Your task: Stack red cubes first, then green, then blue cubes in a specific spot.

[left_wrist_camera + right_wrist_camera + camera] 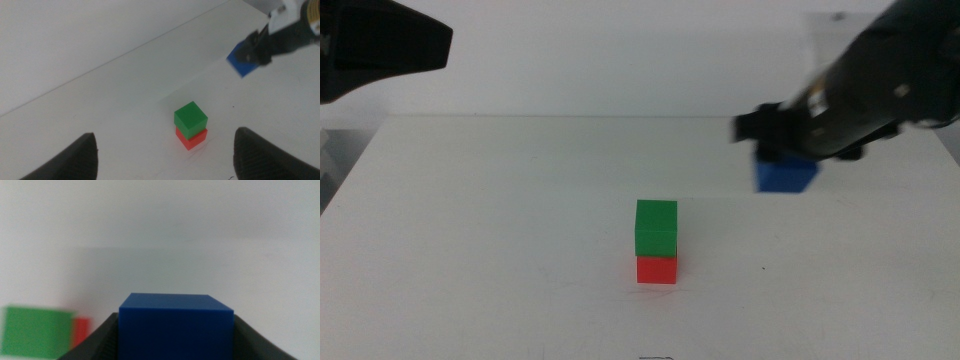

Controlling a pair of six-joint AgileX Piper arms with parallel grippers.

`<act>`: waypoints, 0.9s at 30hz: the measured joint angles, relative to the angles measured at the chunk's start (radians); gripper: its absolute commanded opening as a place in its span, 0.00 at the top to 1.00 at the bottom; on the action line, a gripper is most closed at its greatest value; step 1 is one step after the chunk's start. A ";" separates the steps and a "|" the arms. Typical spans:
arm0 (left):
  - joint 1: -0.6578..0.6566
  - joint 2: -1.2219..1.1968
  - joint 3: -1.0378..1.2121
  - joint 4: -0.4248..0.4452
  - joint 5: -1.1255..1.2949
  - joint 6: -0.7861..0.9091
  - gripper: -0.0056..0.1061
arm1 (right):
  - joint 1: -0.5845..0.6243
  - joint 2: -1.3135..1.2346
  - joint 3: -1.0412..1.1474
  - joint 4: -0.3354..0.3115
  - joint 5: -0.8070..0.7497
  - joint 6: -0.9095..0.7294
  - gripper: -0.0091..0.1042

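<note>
The green cube sits squarely on the red cube at the table's middle; both also show in the left wrist view, green on red. My right gripper is shut on the blue cube and holds it in the air to the right of and behind the stack. The right wrist view shows the blue cube between the jaws, with the green cube and red cube off to one side. My left gripper is open, raised at the far left.
The white table ends at a back edge against a pale wall. The left arm's dark body hangs over the far left corner.
</note>
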 measured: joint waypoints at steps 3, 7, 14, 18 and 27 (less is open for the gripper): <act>0.000 0.000 0.000 0.000 0.000 0.000 0.12 | 0.079 0.000 -0.003 -0.002 -0.005 0.077 0.93; 0.000 0.000 0.000 0.000 0.000 0.000 0.12 | 0.131 0.033 -0.059 -0.007 0.036 0.150 0.93; 0.000 0.000 0.000 0.000 0.000 0.000 0.12 | 0.211 0.198 -0.279 -0.009 0.199 0.163 0.93; 0.000 0.000 0.000 0.000 0.000 0.000 0.12 | 0.247 0.283 -0.413 -0.009 0.245 0.152 0.93; 0.000 0.000 0.000 0.000 0.000 0.000 0.12 | 0.259 0.386 -0.480 0.005 0.265 0.149 0.93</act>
